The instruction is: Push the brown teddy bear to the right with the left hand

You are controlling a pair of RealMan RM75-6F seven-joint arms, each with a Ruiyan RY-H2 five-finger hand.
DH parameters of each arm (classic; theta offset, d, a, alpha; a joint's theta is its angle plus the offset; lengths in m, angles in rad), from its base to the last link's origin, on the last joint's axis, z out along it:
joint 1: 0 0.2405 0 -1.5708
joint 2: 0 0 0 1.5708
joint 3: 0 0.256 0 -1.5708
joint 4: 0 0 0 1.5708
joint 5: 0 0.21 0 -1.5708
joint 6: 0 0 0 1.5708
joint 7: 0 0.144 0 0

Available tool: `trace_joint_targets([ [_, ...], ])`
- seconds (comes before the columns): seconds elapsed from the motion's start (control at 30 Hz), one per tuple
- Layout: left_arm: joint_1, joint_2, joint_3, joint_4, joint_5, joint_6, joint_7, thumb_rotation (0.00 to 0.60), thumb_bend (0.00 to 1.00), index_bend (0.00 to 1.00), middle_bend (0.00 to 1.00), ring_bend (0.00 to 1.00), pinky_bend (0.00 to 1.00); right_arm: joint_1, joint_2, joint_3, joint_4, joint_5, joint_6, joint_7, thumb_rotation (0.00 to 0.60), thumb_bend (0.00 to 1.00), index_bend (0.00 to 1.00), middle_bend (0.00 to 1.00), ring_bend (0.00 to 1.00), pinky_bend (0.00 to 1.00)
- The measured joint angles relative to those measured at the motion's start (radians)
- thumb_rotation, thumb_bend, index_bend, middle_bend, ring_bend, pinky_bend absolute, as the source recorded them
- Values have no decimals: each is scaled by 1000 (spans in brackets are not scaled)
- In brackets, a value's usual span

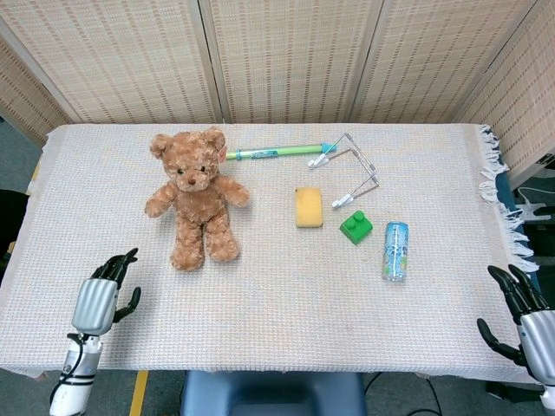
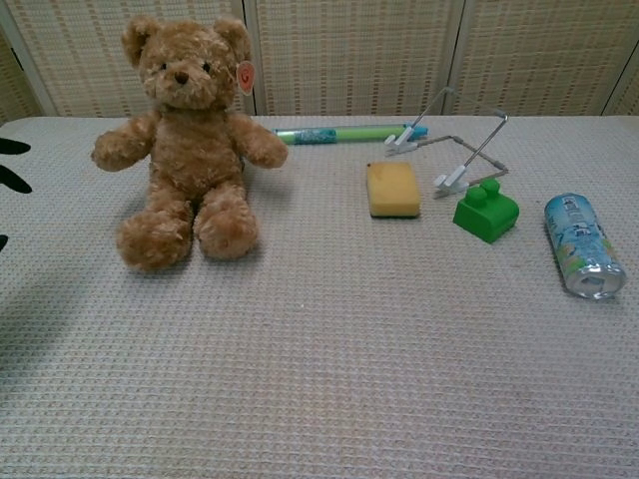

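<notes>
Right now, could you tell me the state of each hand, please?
Left hand: open, holding nothing, fingers apart, short of the brown teddy bear.
Right hand: open, holding nothing, at the table's right edge.

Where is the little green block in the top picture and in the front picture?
Head view: the green block sits right of centre, between the yellow sponge and the can.
Chest view: the green block sits right of centre, again between sponge and can.
Shared landmark: the yellow sponge.
</notes>
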State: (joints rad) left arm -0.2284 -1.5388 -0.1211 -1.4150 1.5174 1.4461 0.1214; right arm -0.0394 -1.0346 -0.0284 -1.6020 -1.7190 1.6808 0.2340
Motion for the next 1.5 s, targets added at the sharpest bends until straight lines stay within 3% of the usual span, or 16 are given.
trace_joint_targets([
  [0.27,-126,-104,-155,61,-264,-179,121,600,455,65,201,191,301,4,17,-5,-3,1,-10,26,600,271,0,89,0,241],
  [0.4,-217,-194,-238,147,-402,-240,228,600,454,44,182,191,295,1,20,-6,0,-4,1,39,600,271,0,89,0,241],
  [0.63,-327,-314,-344,261,-507,-224,295,600,447,43,180,190,297,4,24,-11,2,-7,-9,42,600,271,0,89,0,241],
  [0.87,-393,-386,-390,346,-529,-156,303,600,448,53,192,190,308,3,26,-10,1,-6,-4,48,600,271,0,89,0,241],
  [1.07,-418,-409,-398,379,-540,-145,316,600,448,55,190,191,337,4,27,-12,0,-7,-10,48,600,271,0,89,0,241],
  [1.3,-480,-477,-413,540,-546,-149,288,600,447,81,202,200,373,7,28,-13,-4,-4,-18,43,600,271,0,89,0,241],
  [1.5,-524,-531,-422,643,-545,-157,215,600,448,150,283,259,409,10,28,-12,-8,1,-26,37,600,271,0,89,0,242],
])
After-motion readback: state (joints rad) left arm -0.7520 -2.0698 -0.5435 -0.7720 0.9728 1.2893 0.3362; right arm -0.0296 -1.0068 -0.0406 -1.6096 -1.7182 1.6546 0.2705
